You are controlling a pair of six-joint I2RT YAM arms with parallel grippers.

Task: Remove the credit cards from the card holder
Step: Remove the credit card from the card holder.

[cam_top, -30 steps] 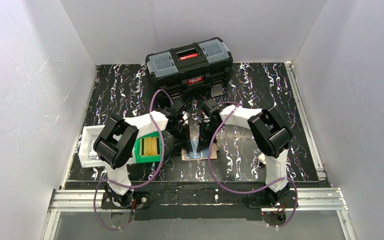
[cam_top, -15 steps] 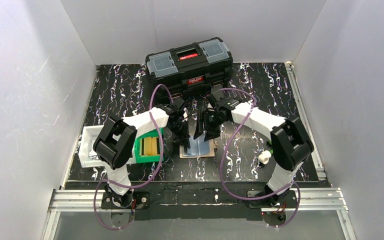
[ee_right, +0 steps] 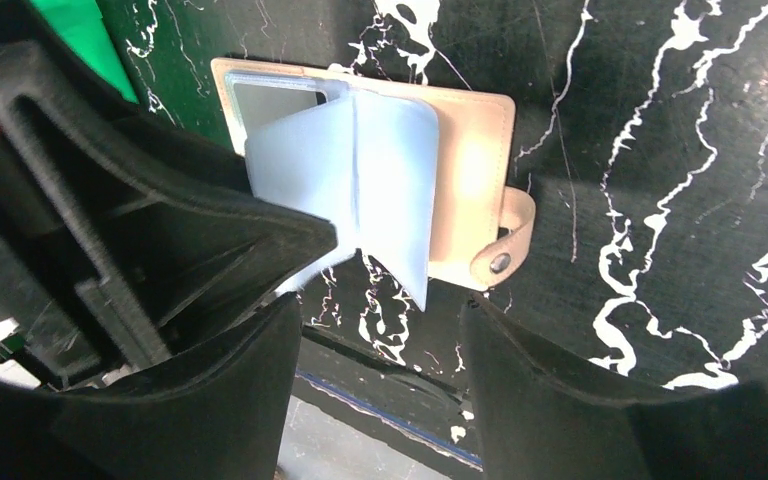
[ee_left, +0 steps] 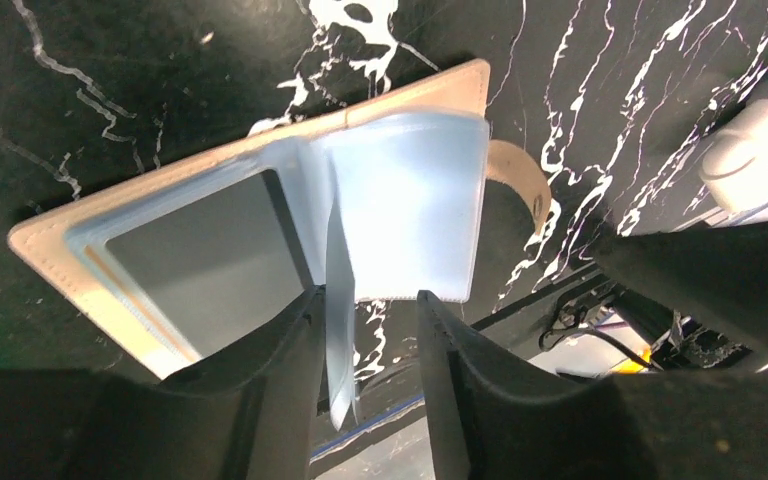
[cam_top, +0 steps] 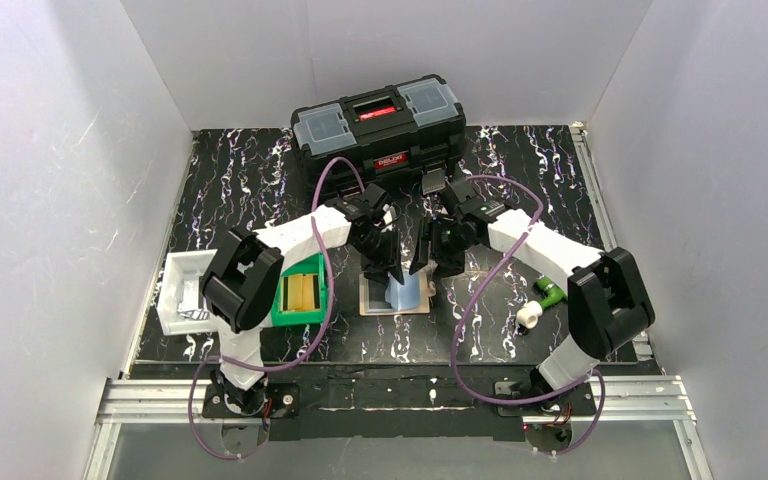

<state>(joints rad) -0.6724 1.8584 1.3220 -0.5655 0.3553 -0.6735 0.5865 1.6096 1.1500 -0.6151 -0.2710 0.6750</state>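
Open card holder [ee_right: 470,180], blue leaf [ee_left: 340,340] seemingly between parted left end effector [ee_left: 368,300] jaws

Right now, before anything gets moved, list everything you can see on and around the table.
toolbox: one, black, far edge centre
card holder: one, tan, lying open mid-table
light blue leaves: two, raised from the open holder
grey card: one, in the holder's pocket
green bin: one, holding yellow-tan slabs, left of holder
white tray: one, left of the bin
small white-and-green object: one, right of holder
table: one, black with white veins
left gripper: one, black, open over the holder, a blue leaf between its fingers
right gripper: one, black, open, beside it
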